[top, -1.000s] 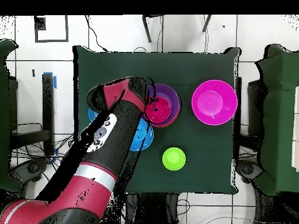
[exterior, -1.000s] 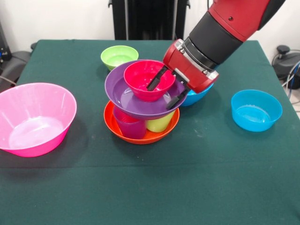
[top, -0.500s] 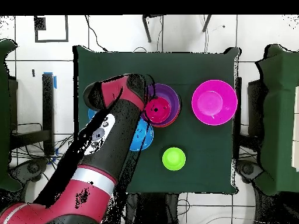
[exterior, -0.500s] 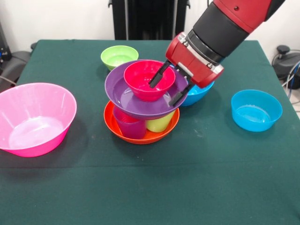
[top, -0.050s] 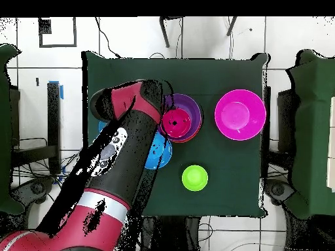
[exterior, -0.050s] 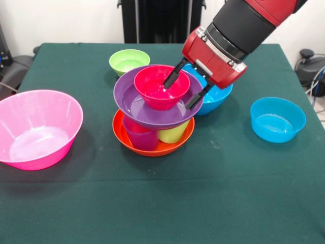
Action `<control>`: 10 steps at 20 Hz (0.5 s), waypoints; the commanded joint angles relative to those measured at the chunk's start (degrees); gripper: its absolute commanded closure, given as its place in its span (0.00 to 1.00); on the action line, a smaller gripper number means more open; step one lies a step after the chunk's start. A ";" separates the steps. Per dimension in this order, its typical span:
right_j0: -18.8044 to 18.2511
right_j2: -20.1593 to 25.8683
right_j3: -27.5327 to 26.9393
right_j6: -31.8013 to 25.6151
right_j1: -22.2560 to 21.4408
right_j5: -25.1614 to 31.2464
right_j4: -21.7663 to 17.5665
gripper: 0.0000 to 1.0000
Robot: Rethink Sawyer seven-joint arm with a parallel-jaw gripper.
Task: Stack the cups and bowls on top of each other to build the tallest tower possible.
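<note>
Tower (exterior, -0.050s: 155, 109): orange bowl (exterior, -0.050s: 152, 147) at the base on the table's middle, purple cup (exterior, -0.050s: 140, 136) and lime cup (exterior, -0.050s: 172, 133) standing in it, purple bowl (exterior, -0.050s: 147, 104) across their rims, small red bowl (exterior, -0.050s: 160, 86) seated on top.

Gripper (exterior, -0.050s: 184, 90): fingers spread apart, straddling the red bowl's rim on its blue-bowl side — one tip inside, one outside, nothing clamped. Judged step: releasing the red bowl. Best done by lifting straight up along the fingers' line, without dragging the rim; the purple bowl rests only on two cups and would tip easily.

Count in view:
- bowls, seven — big pink (exterior, -0.050s: 38, 127), orange, purple, blue (exterior, -0.050s: 216, 99) behind the gripper; small red, light blue (exterior, -0.050s: 277, 119), green (exterior, -0.050s: 129, 61).
- cups, two seen; an orange one cannot be made out.
</note>
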 commanded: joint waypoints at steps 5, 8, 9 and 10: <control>0.34 9.05 -0.25 -4.16 0.12 6.60 -0.21 0.00; 0.79 9.63 1.01 -2.74 -0.73 7.12 0.76 0.00; 1.03 9.50 1.21 -2.32 -0.94 7.45 0.88 0.00; 1.17 9.54 1.48 -2.19 -1.17 7.77 0.99 0.00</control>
